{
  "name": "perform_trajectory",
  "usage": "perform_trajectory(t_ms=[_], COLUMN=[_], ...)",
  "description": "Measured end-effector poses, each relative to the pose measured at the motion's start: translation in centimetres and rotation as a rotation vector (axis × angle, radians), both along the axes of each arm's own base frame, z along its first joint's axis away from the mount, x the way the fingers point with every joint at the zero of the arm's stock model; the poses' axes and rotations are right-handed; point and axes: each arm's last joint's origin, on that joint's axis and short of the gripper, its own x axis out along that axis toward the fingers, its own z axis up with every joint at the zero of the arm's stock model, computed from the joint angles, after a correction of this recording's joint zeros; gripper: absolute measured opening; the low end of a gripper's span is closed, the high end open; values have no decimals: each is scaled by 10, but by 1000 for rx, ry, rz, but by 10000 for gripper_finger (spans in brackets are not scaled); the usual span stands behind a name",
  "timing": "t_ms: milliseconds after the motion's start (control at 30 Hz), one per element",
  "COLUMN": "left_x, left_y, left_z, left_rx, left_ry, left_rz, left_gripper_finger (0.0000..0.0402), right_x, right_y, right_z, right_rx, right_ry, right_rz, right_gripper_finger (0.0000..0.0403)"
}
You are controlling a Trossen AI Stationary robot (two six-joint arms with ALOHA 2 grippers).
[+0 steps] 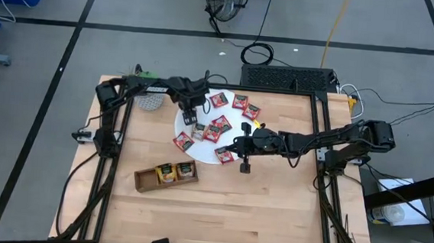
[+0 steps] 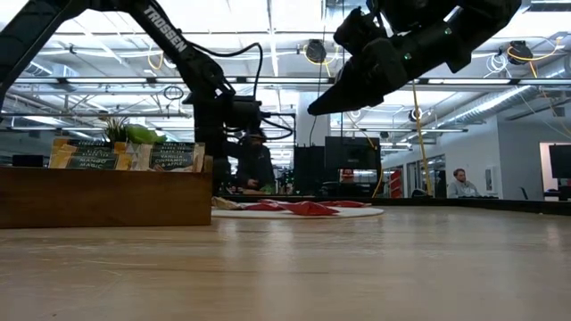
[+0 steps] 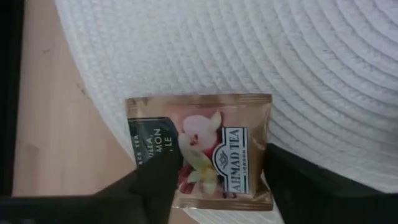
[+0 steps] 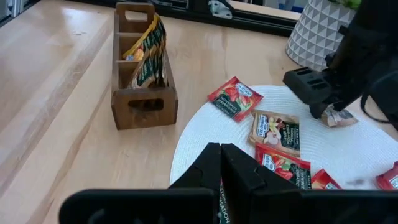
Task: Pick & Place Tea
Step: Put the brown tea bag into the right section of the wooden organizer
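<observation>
A grey-brown tea sachet (image 3: 202, 149) lies flat at the white disc's (image 3: 280, 68) edge, between the left gripper's (image 3: 214, 186) spread, released fingers. The right gripper (image 4: 221, 163) hovers clenched.

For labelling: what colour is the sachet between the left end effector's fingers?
Grey-brown sachet with dark green label; left wrist view.

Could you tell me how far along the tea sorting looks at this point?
Done: a few sachets stand in the wooden tray, while one end compartment looks empty. In hand: the left gripper is at a brown sachet on the white disc's edge, fingers either side of it. The right gripper hovers shut. Left: roughly ten red sachets on the disc.
</observation>
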Motion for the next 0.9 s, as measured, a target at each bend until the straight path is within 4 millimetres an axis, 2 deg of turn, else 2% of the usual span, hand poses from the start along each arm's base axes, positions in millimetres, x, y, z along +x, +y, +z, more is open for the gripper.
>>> perform_trajectory(t_ms=[100,233,267,367,500,733,900], left_x=[2,6,6,10,17,36,39], left_y=[-5,-15,-18,-32,-69,-154,-208], left_z=[2,1,1,1,13,32,36], left_rx=[15,45,63,181,408,672,829], left_ry=[10,60,79,196,364,356,316], left_rz=[-14,-72,-81,-146,-266,-490,-606], left_gripper_finger=[155,38,23,20,13,13,13], right_x=[0,0,1,1,1,1,1], right_y=[0,0,0,0,0,-1,-6], right_z=[1,1,1,1,2,3,2], right_rx=[-2,-2,-2,15,18,17,-12], right_ry=[-7,-12,-14,-18,-20,-35,-27], right_rz=[1,1,1,-7,-9,-15,-75], right_gripper_finger=[0,0,0,0,0,0,0])
